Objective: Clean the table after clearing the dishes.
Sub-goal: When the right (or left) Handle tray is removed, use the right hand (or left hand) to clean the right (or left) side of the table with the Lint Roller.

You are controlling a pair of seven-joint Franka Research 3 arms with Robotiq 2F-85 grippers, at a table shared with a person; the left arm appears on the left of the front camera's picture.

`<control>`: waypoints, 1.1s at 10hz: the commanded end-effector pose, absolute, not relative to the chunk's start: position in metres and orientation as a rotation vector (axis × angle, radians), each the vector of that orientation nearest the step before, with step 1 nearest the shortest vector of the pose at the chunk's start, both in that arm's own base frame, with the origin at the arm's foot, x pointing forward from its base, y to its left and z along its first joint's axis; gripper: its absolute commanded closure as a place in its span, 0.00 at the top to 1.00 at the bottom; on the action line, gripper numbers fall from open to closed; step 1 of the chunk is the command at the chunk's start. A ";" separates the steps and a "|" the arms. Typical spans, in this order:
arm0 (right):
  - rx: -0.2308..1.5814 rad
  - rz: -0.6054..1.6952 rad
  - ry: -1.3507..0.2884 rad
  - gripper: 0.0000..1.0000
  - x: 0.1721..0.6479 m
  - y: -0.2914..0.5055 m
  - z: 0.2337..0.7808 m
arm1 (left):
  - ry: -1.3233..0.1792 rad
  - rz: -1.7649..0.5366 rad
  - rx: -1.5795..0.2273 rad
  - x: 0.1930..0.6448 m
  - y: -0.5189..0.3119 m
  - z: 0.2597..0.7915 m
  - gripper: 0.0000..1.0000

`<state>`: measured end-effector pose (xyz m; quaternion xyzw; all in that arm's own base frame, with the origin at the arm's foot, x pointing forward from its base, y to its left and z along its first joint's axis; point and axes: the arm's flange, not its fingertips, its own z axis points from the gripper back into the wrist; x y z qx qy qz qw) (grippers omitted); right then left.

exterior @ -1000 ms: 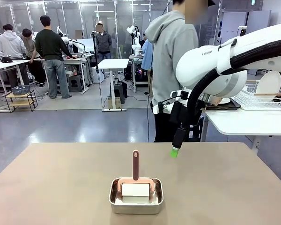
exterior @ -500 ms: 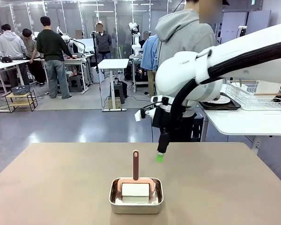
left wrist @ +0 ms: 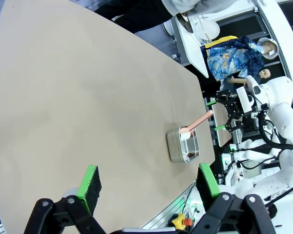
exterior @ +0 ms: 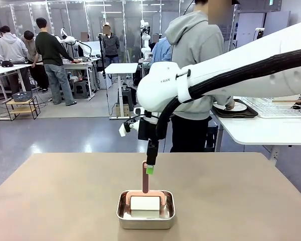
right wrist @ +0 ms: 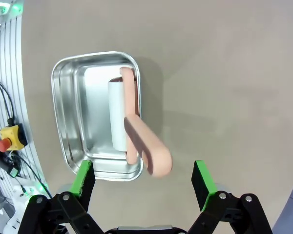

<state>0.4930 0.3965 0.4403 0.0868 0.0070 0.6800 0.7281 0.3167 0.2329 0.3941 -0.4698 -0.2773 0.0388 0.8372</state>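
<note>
The beige table [exterior: 50, 201] lay bare except for a small steel pan [exterior: 145, 216] at six o'clock in the front view. The pan held a white roller [exterior: 145, 203] whose pink handle [exterior: 145, 175] stood up toward twelve. The right gripper [right wrist: 142, 179] hung just over the handle's tip, fingers spread wide and gripping nothing. In its wrist view the tip sat between the green pads [right wrist: 83, 176], touching neither. The left gripper [left wrist: 149, 183] hung well above the table, fingers likewise wide and empty. At three o'clock, off the table, a white plate [exterior: 235, 106] rested on a dark tray [exterior: 241, 113] on a white side table [exterior: 261, 130]. A wire rack [exterior: 276, 105] stood beside the tray, and a person [exterior: 195, 60] in a grey hoodie stood at that table. Toward ten o'clock, grey floor [exterior: 80, 135] ran to white workbenches with more people [exterior: 52, 50].
</note>
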 end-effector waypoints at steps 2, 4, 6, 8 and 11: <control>0.147 1.519 0.099 1.00 0.497 0.426 0.438 | -0.590 0.080 -1.008 0.314 0.234 0.395 1.00; 0.138 1.520 0.129 1.00 0.497 0.434 0.434 | -0.590 0.080 -1.008 0.314 0.234 0.395 1.00; 0.148 1.530 0.151 1.00 0.497 0.440 0.427 | -0.590 0.080 -1.008 0.314 0.234 0.395 1.00; 0.165 1.530 0.189 1.00 0.497 0.440 0.417 | -0.590 0.080 -1.008 0.314 0.234 0.395 1.00; 0.164 1.537 0.221 1.00 0.500 0.436 0.406 | -0.590 0.080 -1.008 0.314 0.234 0.395 1.00</control>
